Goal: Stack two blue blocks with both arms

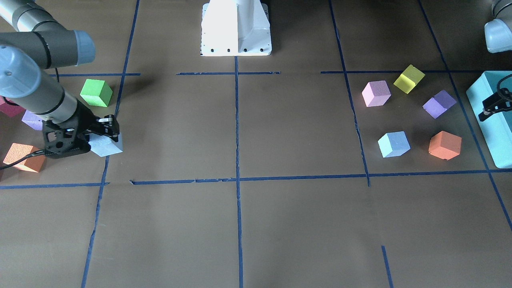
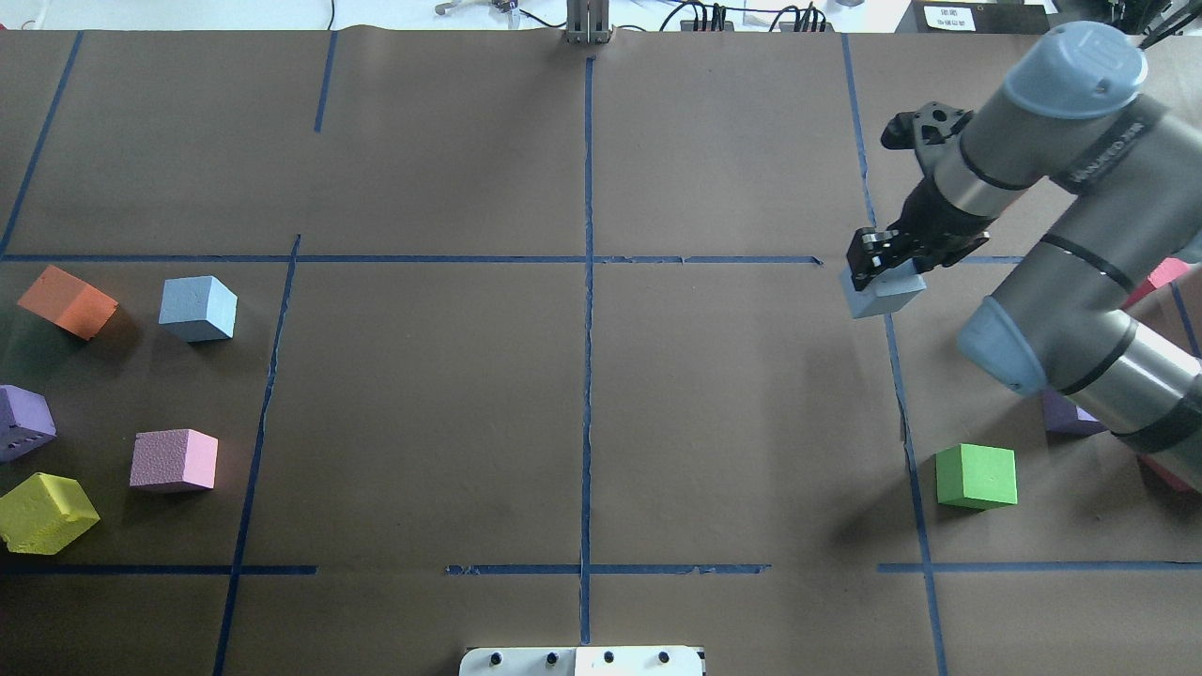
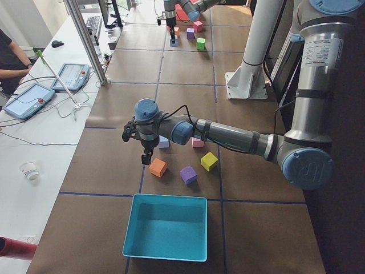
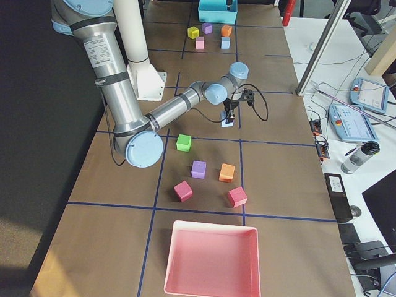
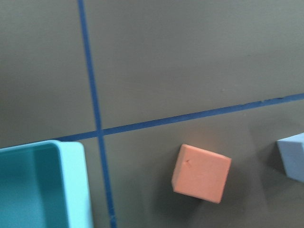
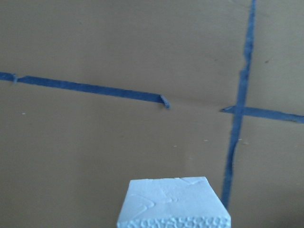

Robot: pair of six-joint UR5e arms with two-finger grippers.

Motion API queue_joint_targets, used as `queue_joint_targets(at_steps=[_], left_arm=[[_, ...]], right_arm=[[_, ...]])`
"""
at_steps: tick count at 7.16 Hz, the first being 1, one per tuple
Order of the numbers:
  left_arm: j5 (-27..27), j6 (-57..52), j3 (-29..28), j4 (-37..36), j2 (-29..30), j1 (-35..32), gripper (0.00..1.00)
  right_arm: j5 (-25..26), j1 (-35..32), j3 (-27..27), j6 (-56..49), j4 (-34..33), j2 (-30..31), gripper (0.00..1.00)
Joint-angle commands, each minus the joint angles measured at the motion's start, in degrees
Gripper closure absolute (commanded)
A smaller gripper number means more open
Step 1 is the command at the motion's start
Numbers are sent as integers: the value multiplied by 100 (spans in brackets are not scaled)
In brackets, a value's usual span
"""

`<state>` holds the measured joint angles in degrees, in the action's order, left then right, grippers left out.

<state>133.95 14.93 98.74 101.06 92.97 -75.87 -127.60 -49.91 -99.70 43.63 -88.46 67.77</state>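
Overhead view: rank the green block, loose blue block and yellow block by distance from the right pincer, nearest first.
1. green block: right side, a little closer to the robot than the right pincer.
2. loose blue block: far across the table, on the left side.
3. yellow block: left edge, lowest of that group.

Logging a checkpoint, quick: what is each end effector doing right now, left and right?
Left end effector: holding nothing; whether it is open or closed cannot be told, as its fingers show too small and partly cut off.
Right end effector: closed, holding a blue block.
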Motion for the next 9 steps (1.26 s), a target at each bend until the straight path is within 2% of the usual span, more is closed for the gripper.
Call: queue_joint_targets(at_steps=[1,3,4,5,6,8,9], left_arm=[[-18,458,83,230,176,343,0],[-27,660,84,239,204,564,0],[-19,696,92,247,204,564,0],[-36,696,92,248,204,564,0],[-27,696,92,248,204,564,0],[-10,696,110,248,204,564,0],[-18,696,136,248,204,564,0]], right_arm=[[470,804,143,1440,-48,-735,98],[814,1306,720,2628,-40,-1578,98],[1094,1509,976,2999,-5,-1808,98],[1132,1563,1110,3377,178,-1941,98],[1141,1694,1285,3511,267,-2134,97],[1648,1957,2135,3495,303,-2845,97],[1668,2020,2252,3468,355,-2865,96]])
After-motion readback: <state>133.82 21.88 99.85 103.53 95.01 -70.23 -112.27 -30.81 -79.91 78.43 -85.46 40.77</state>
